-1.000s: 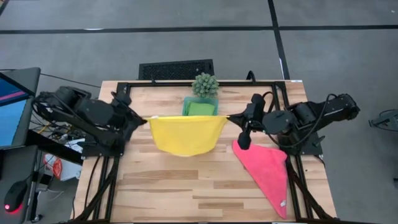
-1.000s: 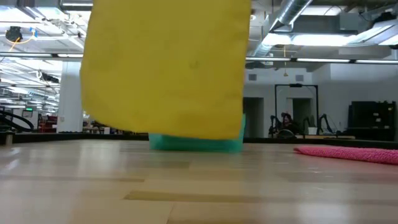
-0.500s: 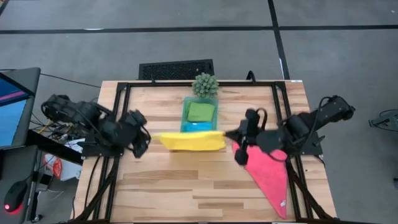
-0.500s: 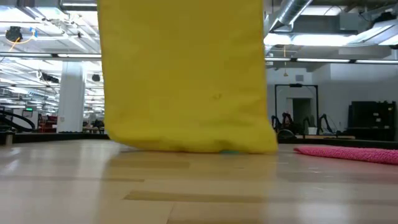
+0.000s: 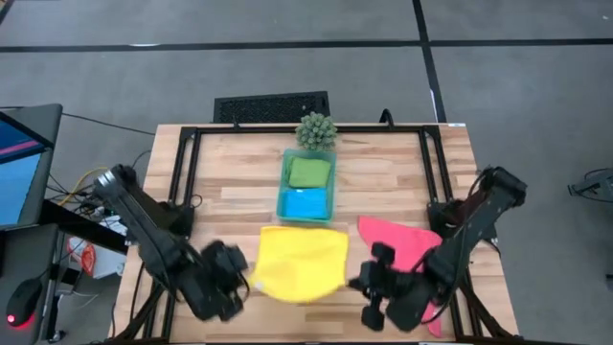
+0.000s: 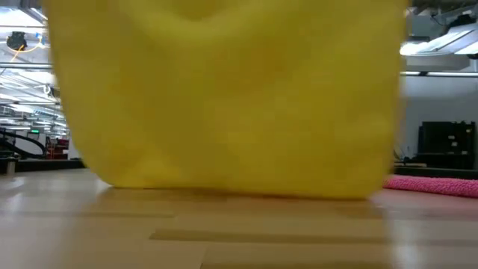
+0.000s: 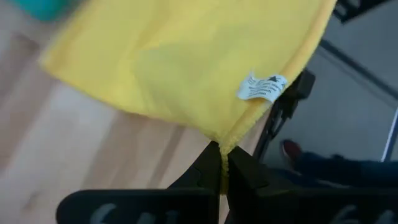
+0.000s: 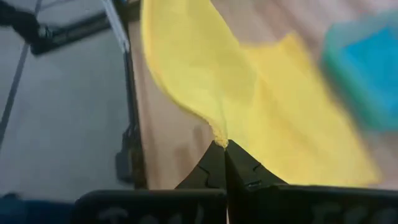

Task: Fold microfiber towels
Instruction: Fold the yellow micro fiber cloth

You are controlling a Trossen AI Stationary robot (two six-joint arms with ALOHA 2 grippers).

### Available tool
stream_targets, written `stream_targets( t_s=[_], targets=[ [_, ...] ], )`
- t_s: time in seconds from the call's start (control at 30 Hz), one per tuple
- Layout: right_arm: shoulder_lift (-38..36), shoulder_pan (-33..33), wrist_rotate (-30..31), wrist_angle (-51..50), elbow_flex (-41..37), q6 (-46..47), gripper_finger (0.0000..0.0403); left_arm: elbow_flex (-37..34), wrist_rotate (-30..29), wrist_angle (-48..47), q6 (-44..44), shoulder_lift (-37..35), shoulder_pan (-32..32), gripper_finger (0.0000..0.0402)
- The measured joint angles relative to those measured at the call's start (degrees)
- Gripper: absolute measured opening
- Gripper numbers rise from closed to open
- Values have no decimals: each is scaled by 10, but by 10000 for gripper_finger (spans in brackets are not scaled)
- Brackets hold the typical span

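Observation:
The yellow towel is stretched between my two grippers over the table's near middle, and in the low view it fills most of the picture. My left gripper is shut on its left near corner. My right gripper is shut on its right near corner. The lime green towel and the blue towel lie in the teal tray. The pink towel lies flat on the table at the right, partly under my right arm. My left gripper pinches the yellow towel's corner between its two fingers, next to the white label, coming from the table's left. The towel spreads away from the fingers, and its lower edge is at the table top. My right gripper pinches the opposite corner's edge between its two fingers, coming from the table's right. The cloth fans out from the fingertips toward the tray, sagging a little between the two grippers.
The teal tray stands at the table's far middle with a small spiky plant behind it. A black frame runs along the table's sides. Bare wood lies left of the tray.
Both grippers have gone toward the table's near edge and down, still shut on the yellow towel's corners. The towel, which hung in front of the tray, has come nearer. Its lower edge has reached the table, and its upper part has been drawn over toward the near edge.

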Motion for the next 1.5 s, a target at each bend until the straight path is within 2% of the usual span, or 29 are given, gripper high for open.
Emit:
stream_targets(
  t_s=[0.13,0.37,0.53,0.67,0.87,1.07,1.17,1.33,1.5],
  targets=[
    [43,28,-46,10,0,71,5,0,19,48,12,69,-14,0],
    [67,62,-47,0,-4,146,6,0,99,79,29,161,-19,0],
    [67,42,-51,-57,-24,179,6,0,89,64,30,180,-19,0],
    [67,2,-74,-113,-24,161,7,0,33,35,32,180,-12,0],
    [67,-58,-93,-124,-24,88,8,0,7,-7,56,179,11,0],
    [67,-105,-103,-142,-23,32,8,-3,-47,-44,67,179,31,0],
    [66,-118,-105,-155,-24,25,8,-23,-47,-33,64,179,40,0],
    [66,-117,-119,-129,-59,26,8,-72,-12,22,63,180,51,0],
    [66,-129,-136,-92,-100,22,8,-82,-13,26,55,180,59,0]
  ],
)
